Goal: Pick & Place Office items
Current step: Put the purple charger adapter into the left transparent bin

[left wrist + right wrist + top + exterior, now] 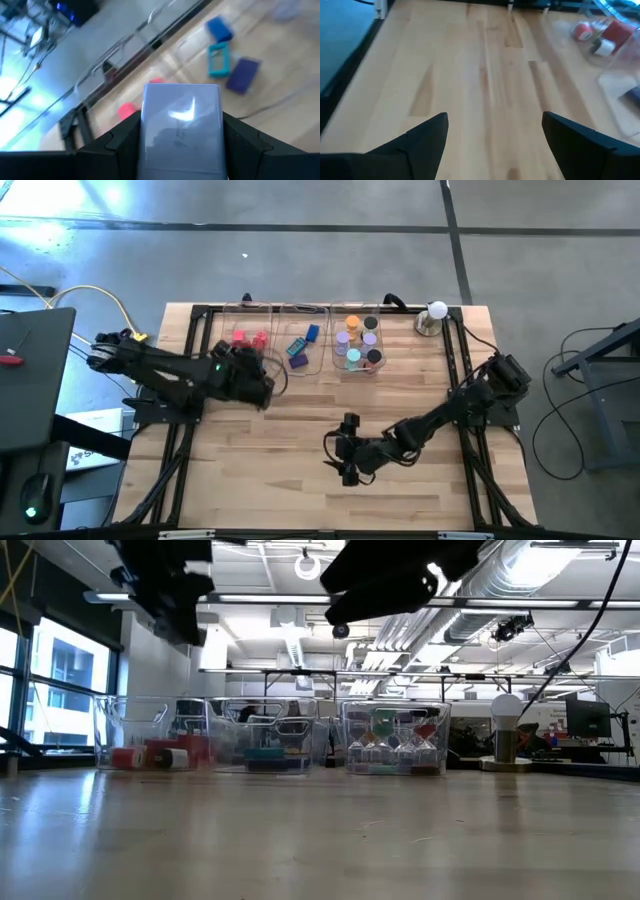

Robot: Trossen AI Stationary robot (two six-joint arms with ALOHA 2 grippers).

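**Left arm carrying a block toward the trays**

Right now your left gripper (262,385) hangs above the surface, just in front of the left tray (247,330), and the left wrist view shows its jaws clamped on a pale grey-blue block (181,127) that fills the gap between the fingers (116,142). Beyond the block, that view shows a blue piece (219,28), a teal piece (218,59) and a purple piece (243,75) lying close together in the middle tray (304,345), with pink and red pieces (249,338) in the left one. The right tray (360,345) holds the sand timers (358,340), in several colours. No loose pieces show on the bare wood, so you appear to be near the end of the sorting, at the carry-and-place step.

Your right gripper (347,452) waits low over the front middle of the surface, jaws apart and holding nothing. The white ball on its metal base (434,317) stands at the far right corner, outside the job.

Next, judge which tray suits the block; it goes in the left tray with the pink and red pieces. Bring the left gripper over that tray's rim, lower it inside clear of the walls, then let go.
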